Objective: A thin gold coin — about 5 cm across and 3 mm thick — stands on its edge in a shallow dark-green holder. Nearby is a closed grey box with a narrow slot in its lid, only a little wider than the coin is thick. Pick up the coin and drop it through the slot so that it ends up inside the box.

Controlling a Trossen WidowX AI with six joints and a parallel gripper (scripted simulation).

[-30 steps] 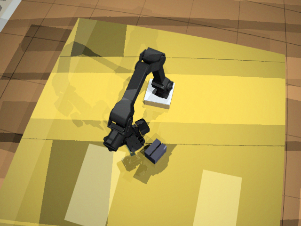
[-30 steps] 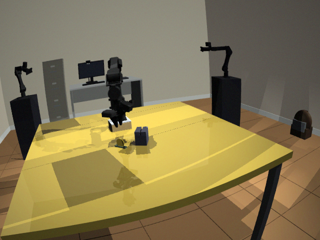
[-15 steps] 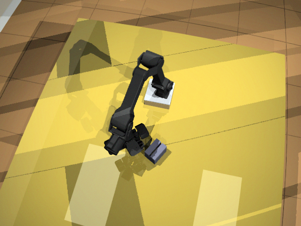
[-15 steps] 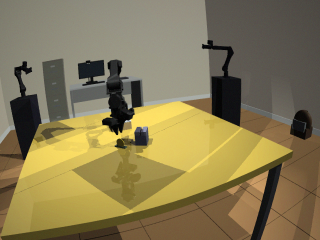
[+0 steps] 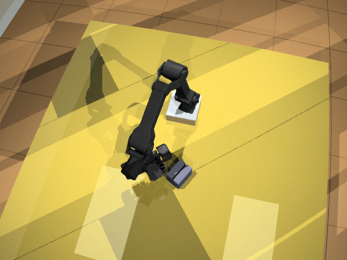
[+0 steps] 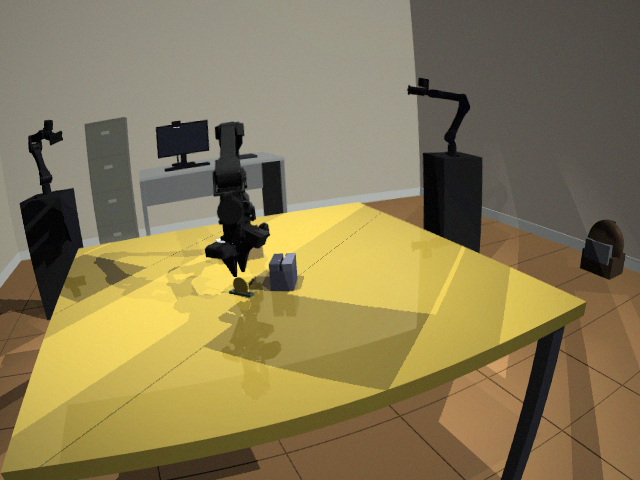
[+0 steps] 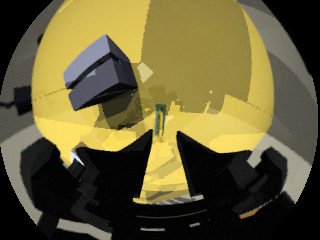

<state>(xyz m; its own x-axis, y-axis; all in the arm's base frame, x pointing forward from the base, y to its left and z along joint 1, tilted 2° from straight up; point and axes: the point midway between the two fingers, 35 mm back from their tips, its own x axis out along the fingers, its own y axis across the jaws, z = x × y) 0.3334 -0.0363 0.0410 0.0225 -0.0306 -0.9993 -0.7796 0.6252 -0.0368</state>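
A dark robot arm reaches down over a glossy yellow tabletop [image 6: 361,330], its gripper [image 6: 238,269] pointing at the surface a little left of the middle of the exterior view. Directly under the tips, the gold coin [image 6: 240,284] stands on its edge in the flat dark-green holder [image 6: 241,293]. The fingers [image 6: 231,266] hang just above the coin's upper rim, and a narrow gap shows between them and it.

Just to the right of the coin in that view sits the closed grey box [image 6: 283,271], a dark slot [image 6: 279,260] cut into its lid. In the top view the arm covers the coin entirely, and only the box shows at the lower middle of the frame, beside the wrist.

The wrist view looks down between the two fingers. They stand partly apart with nothing between them, and the coin appears edge-on as a thin vertical sliver in the middle of the frame, centred in the gap but beyond the tips. The box fills the upper left.

By the look of it, the task is at its start: the gripper is lined up over the coin, yet the grasp, the lift, the carry to the box and the drop through the slot all remain
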